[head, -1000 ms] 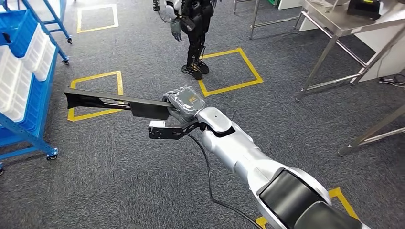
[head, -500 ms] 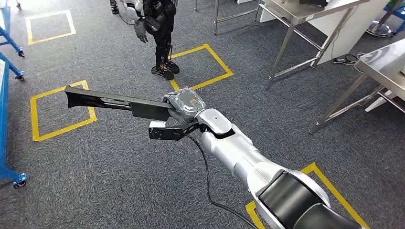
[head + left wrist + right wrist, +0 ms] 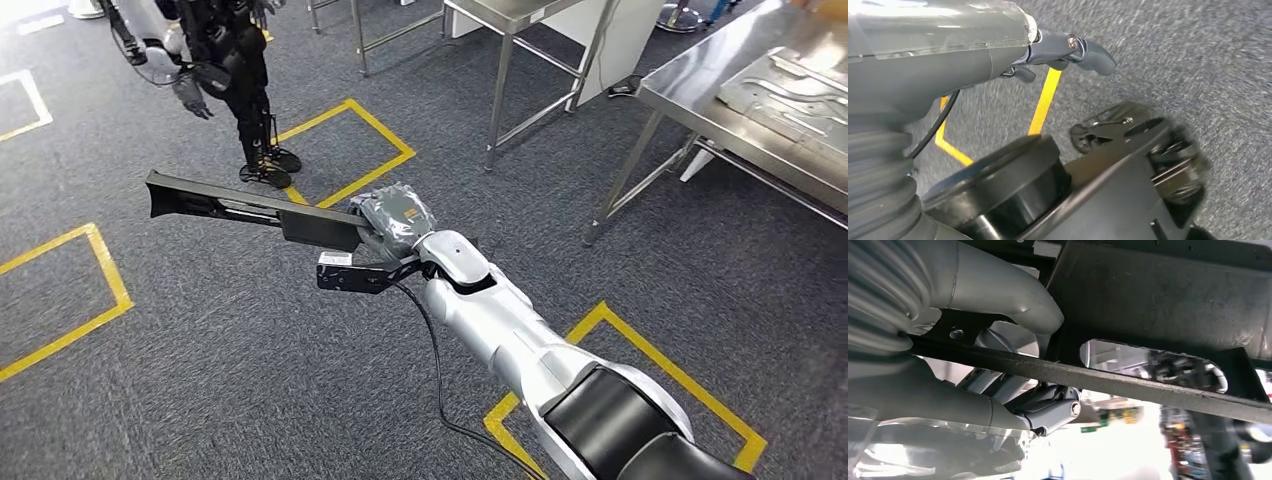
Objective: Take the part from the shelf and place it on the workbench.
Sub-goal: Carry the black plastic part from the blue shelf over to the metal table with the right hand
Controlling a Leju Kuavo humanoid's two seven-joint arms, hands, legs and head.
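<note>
- Our right hand [image 3: 392, 222] grips one end of a long black part [image 3: 250, 208], fingers [image 3: 998, 295] wrapped around it.
- The part's length runs sideways, out beyond those fingers.
- The workbench [image 3: 700, 75] lies well apart, on the opposite side.
- Our left hand [image 3: 1063, 50] holds nothing, fingers curled in.

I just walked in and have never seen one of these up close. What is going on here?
The robot's right hand holds a long black part out over the carpet. A steel workbench stands ahead on its right, so the part is not yet set down. The left hand hangs low and holds nothing. Another robot stands across the floor.
</note>
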